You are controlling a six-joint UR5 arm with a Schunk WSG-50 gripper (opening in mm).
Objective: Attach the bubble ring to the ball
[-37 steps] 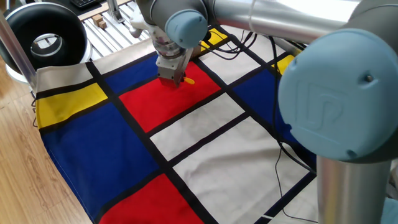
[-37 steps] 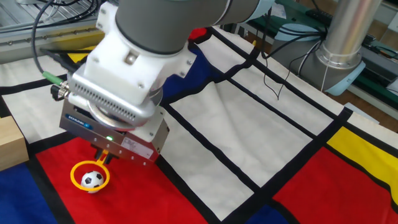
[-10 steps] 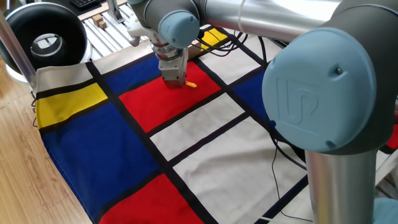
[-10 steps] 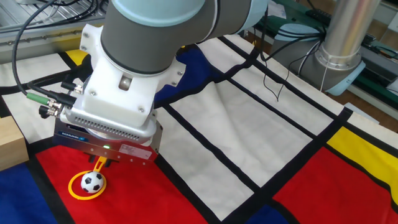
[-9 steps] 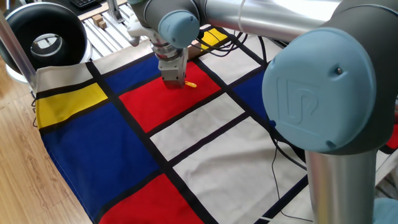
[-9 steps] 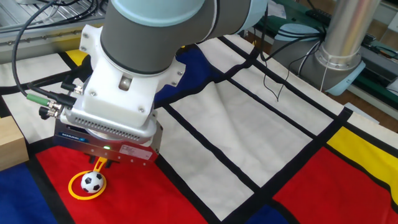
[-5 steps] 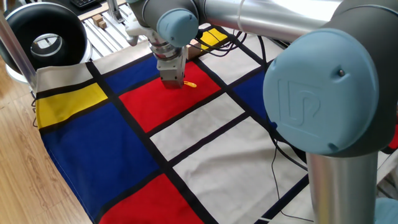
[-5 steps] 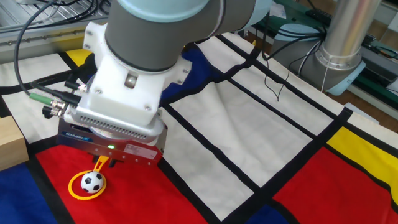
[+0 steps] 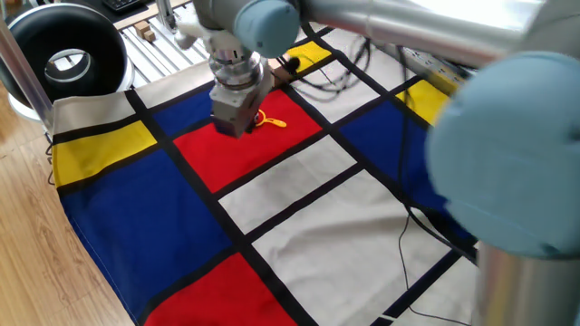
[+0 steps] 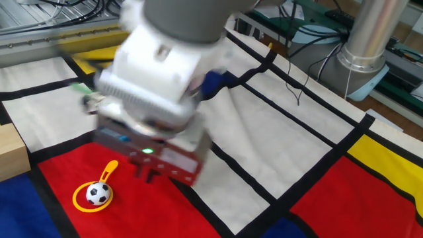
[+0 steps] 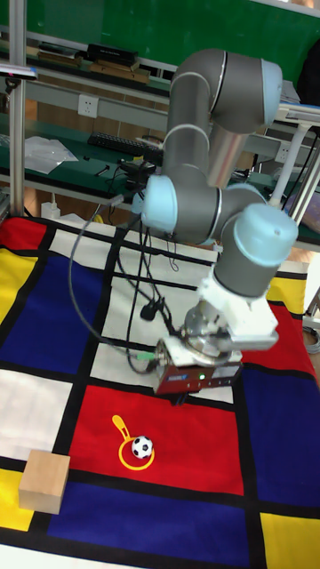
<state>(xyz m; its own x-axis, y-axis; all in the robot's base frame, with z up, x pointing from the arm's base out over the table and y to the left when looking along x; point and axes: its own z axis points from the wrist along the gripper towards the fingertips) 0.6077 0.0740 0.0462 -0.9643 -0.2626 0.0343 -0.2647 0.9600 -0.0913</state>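
Bubble ring (image 10: 92, 195) looks to you like a thin, light plastic hoop with a short straight handle; judge it stiff enough to keep its shape but easy to flick or skid on the cloth, so the handle is the place to take hold, not the hoop. It is yellow-orange, lying flat on the red panel of the checked tablecloth (image 10: 277, 152), and in the other fixed view and the tall fixed view the hoop encircles the ball (image 10: 98, 192), with the handle pointing up and away toward the arm. That ball is a small black-and-white football pattern, likely light and ready to roll if nudged, so treat the pair gently. From how things lie, you can reckon the ring already sits round the ball.

Your gripper (image 10: 149, 173) hangs just beside the ring, apart from it and off the cloth, holding nothing. Its fingers are blurred, so you cannot tell whether they stand apart or together.

Further out, a wooden block (image 11: 44, 481) rests near the cloth's corner, and black cables (image 11: 147, 293) trail across the white and blue panels behind the arm.
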